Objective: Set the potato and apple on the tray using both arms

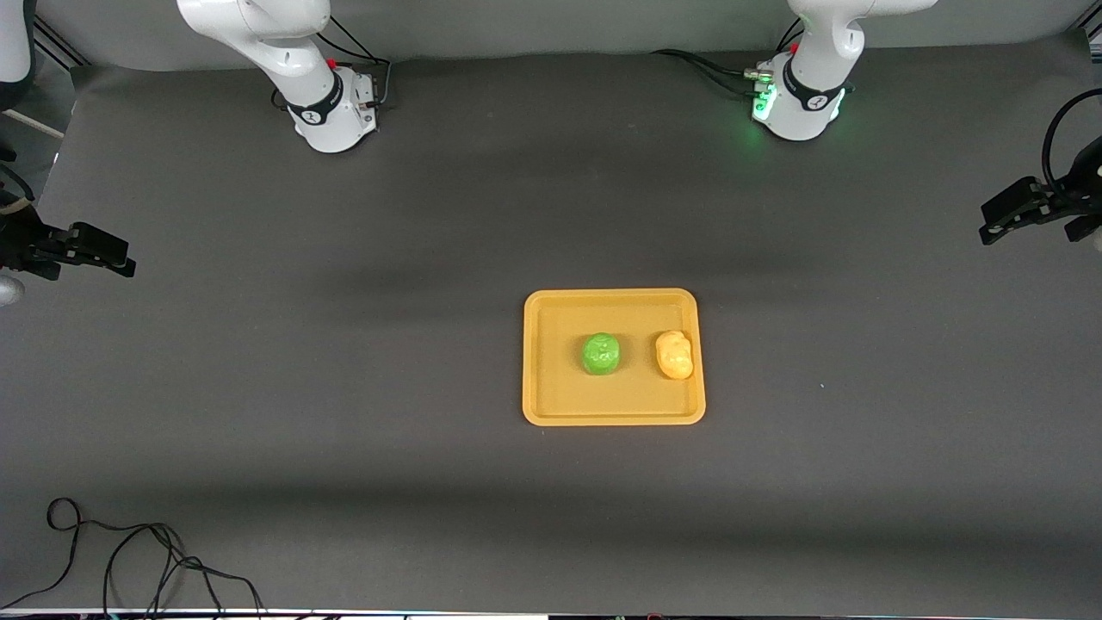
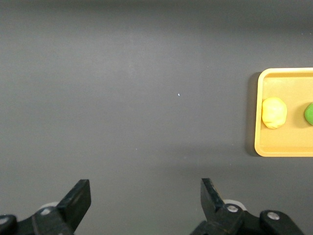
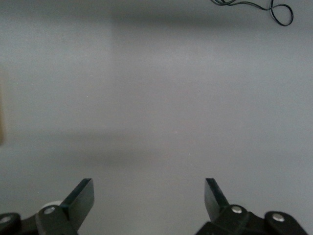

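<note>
The orange-yellow tray (image 1: 551,405) lies in the middle of the table. The green apple (image 1: 601,354) and the yellow-orange potato (image 1: 674,355) sit on it side by side, the potato toward the left arm's end. In the left wrist view the tray (image 2: 279,144), the potato (image 2: 274,112) and the edge of the apple (image 2: 309,113) show. My left gripper (image 1: 999,222) is open and empty, raised at the left arm's end of the table; its jaws stand wide apart (image 2: 145,193). My right gripper (image 1: 116,258) is open and empty at the right arm's end (image 3: 149,193).
A loose black cable (image 1: 138,551) lies on the dark mat near the front camera at the right arm's end; it also shows in the right wrist view (image 3: 274,10). The two arm bases (image 1: 336,112) (image 1: 796,108) stand along the edge farthest from the front camera.
</note>
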Motion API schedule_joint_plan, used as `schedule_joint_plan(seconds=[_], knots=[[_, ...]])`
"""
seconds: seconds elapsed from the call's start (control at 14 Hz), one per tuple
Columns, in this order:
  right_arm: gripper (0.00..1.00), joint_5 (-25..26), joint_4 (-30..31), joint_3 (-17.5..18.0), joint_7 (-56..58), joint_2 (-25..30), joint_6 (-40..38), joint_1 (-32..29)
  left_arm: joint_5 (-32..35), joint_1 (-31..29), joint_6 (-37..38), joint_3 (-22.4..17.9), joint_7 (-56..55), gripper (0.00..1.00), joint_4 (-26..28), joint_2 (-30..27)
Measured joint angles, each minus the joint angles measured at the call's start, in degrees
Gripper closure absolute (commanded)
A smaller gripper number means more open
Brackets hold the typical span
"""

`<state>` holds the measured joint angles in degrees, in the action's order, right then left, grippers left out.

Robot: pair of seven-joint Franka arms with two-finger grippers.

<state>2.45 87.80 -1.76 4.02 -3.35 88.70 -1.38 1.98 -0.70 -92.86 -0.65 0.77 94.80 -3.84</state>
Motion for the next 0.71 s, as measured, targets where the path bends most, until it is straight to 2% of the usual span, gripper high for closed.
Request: schedule_joint_plan(seconds=[0.71], knots=[[0.00,-0.5,-0.1,0.0,-0.3,0.1,-2.1,0.0,0.0,0.0,-0.1,0.0,0.0,0.00,0.0,0.0]])
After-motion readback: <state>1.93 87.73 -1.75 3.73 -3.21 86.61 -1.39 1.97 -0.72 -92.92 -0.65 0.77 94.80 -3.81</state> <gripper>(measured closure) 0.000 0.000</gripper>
